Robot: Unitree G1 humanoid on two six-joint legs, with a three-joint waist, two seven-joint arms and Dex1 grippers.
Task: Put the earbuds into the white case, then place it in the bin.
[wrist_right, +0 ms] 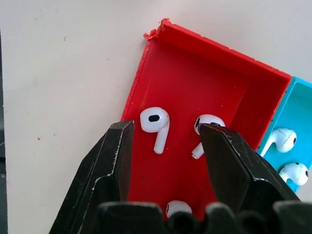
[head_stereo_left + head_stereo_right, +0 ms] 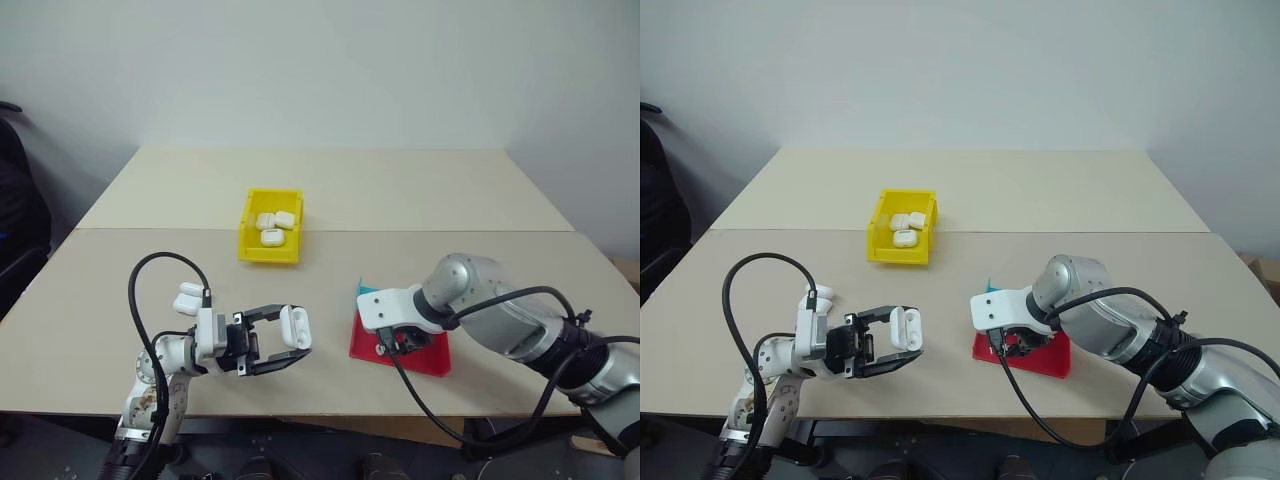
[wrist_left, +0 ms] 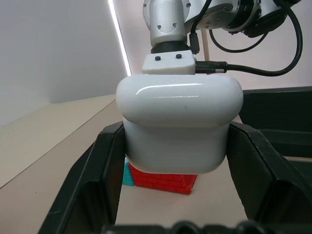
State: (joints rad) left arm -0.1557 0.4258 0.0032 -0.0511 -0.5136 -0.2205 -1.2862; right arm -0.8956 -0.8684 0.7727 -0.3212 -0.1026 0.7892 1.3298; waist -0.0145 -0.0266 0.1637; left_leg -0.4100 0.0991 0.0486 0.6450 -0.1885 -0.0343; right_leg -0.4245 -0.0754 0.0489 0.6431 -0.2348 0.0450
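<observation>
My left gripper (image 2: pixel 288 342) is shut on the white case (image 3: pixel 179 126), holding it level above the table's near edge, left of the tray. My right gripper (image 1: pixel 165 129) points down over the red tray (image 1: pixel 195 73) and is open. One earbud (image 1: pixel 155 123) lies between its fingers (image 1: pixel 113 161), untouched. A second earbud (image 1: pixel 208 122) is partly hidden behind the other finger, and a third (image 1: pixel 176 207) lies lower in the same compartment. The yellow bin (image 2: pixel 268 255) stands farther back at mid-table with several white cases in it.
A blue compartment (image 1: pixel 292 112) joined to the red tray holds two more earbuds (image 1: pixel 284 139). Two small white rounded items (image 2: pixel 189 297) lie on the table behind my left wrist. A seam crosses the table under the bin.
</observation>
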